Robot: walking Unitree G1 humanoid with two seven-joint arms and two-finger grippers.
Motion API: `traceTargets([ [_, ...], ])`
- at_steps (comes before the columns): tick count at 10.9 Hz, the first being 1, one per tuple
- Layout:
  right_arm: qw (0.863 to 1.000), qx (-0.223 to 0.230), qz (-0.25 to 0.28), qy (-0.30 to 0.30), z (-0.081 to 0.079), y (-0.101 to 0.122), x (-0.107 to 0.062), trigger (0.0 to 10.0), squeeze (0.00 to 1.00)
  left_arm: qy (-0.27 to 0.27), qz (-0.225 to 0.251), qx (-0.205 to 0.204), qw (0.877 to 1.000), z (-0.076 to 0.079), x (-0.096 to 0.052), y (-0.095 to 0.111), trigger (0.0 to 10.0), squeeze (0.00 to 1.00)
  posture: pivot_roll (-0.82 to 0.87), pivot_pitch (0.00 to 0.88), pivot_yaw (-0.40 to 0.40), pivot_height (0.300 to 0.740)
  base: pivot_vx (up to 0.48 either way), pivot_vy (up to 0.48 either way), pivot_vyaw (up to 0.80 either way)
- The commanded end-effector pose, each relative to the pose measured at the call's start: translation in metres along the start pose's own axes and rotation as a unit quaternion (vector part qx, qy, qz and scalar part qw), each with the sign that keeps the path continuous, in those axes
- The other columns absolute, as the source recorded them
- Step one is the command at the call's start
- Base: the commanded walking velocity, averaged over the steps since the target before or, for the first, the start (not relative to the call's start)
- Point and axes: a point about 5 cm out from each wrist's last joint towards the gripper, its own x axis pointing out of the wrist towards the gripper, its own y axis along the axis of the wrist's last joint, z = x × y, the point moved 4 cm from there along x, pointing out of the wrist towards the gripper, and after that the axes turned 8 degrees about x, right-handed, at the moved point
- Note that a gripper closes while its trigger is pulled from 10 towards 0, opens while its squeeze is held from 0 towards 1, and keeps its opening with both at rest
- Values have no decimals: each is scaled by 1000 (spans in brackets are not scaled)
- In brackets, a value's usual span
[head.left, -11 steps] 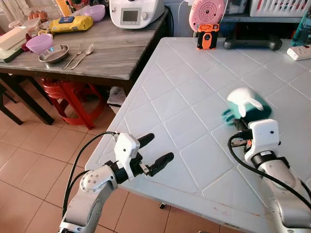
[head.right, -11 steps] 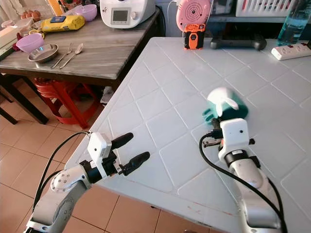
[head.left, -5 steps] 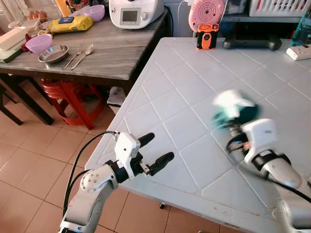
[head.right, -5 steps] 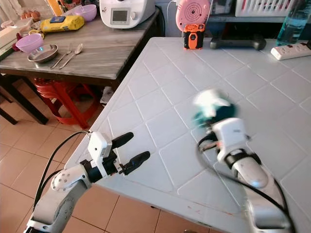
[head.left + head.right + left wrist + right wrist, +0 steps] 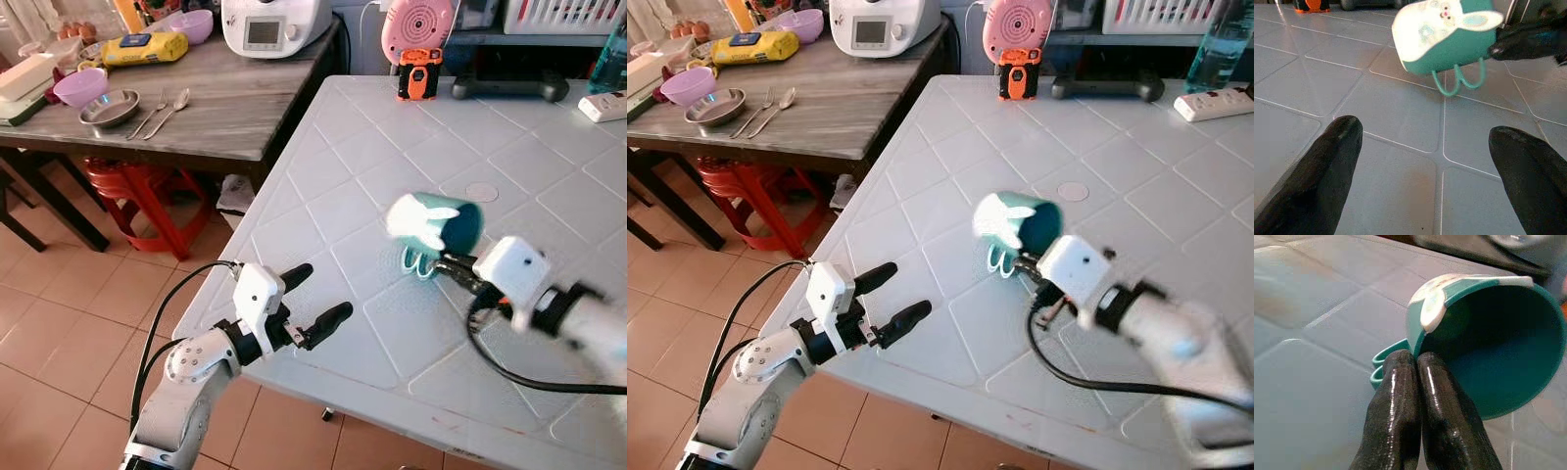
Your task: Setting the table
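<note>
A teal cup (image 5: 438, 223) with a white bunny figure and a looped handle hangs tipped on its side just above the white tiled table (image 5: 364, 147). My right gripper (image 5: 449, 262) is shut on its rim, one finger inside and one outside; the right wrist view shows the pinched rim (image 5: 1422, 340) and the hollow cup (image 5: 1501, 352). My left gripper (image 5: 320, 294) stands open over the table's near left edge, to the left of the cup. Between its two fingers (image 5: 1334, 161) the cup (image 5: 1449, 39) is seen ahead, apart from them.
A wooden side table (image 5: 225, 108) at the left carries bowls (image 5: 80, 86), a fork and spoon (image 5: 162, 106) and a white appliance (image 5: 274, 24). A red stool (image 5: 147, 196) stands beneath it. A pink fan (image 5: 419, 27), orange device (image 5: 416, 73) and power strip (image 5: 605, 104) line the white table's far edge.
My right arm has swung left with the cup, which now lies tipped on its side nearer the table's middle. The left arm has not moved.
</note>
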Motion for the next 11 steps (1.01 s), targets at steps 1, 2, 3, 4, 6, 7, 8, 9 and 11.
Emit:
traceTargets([
  [1, 998, -16, 7, 52, -6, 15, -2, 0, 0, 3, -10, 9, 1000, -3, 0, -3, 10000, 0, -173, 114, 138, 740, 0, 0, 0],
  [2, 992, -31, -15, 121, -10, 22, -7, 0, 0, 3, -8, 11, 1000, -3, 3, -2, 10000, 0, -181, 113, 141, 740, 0, 0, 0],
  [3, 982, -34, -37, 183, -15, 27, -13, 0, 0, 2, -7, 13, 1000, -3, 4, -3, 10000, 0, -183, 111, 140, 740, 0, 0, 0],
  [4, 972, -39, -57, 223, -17, 29, -18, 0, 0, 2, -7, 13, 1000, -3, 5, -3, 10000, 0, -190, 108, 138, 740, 0, 0, 0],
  [6, 941, -82, -138, 297, -7, 23, -32, 0, 0, 0, -6, 14, 1000, -2, 8, -5, 10000, 0, -191, 102, 130, 740, 0, 0, 0],
  [7, 932, -99, -157, 313, 0, 25, -34, 0, 0, 1, -6, 13, 1000, -1, 9, -6, 10000, 0, -192, 100, 122, 740, 0, 0, 0],
  [8, 920, -133, -186, 319, 10, 24, -35, 0, 0, 4, -5, 13, 1000, -1, 8, -7, 10000, 0, -191, 100, 119, 740, 0, 0, 0],
  [9, 913, -155, -208, 316, 23, 22, -33, 0, 0, 8, -5, 14, 1000, -2, 8, -7, 10000, 0, -190, 97, 115, 740, 0, 0, 0],
  [11, 892, -190, -233, 337, 35, 24, -27, 0, 0, 9, -2, 13, 1000, -1, 9, -7, 10000, 0, -188, 98, 117, 740, 0, 0, 0],
])
